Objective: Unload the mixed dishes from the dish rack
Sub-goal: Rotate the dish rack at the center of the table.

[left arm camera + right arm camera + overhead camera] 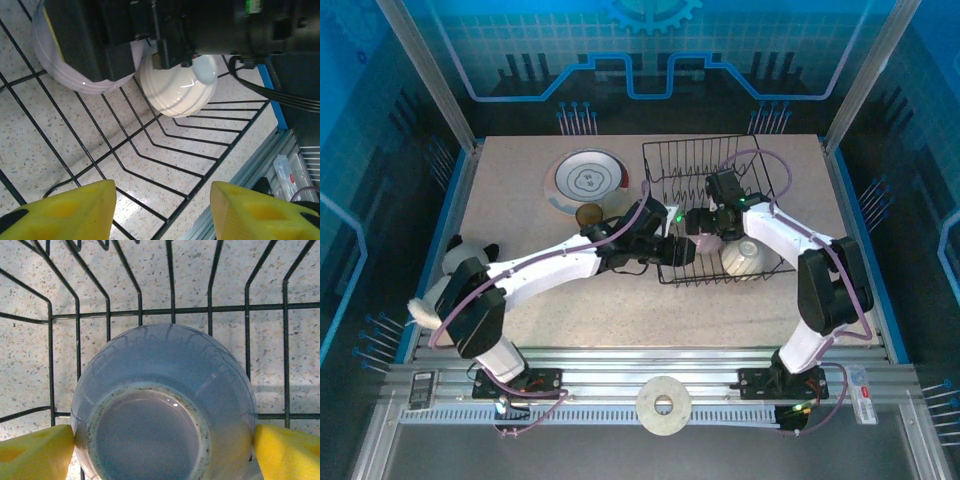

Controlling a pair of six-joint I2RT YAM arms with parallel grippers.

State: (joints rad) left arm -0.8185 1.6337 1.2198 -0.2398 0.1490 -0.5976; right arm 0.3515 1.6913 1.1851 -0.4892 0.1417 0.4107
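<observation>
Your right claw sits spread astride the lavender bowl in the dish rack; left claw apart, empty. Next: squeeze, lift.

White ring on the near rail

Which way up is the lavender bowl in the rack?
Upside down: in the right wrist view the bowl shows its foot ring facing up at the camera, with the rack wires beneath it.
</observation>
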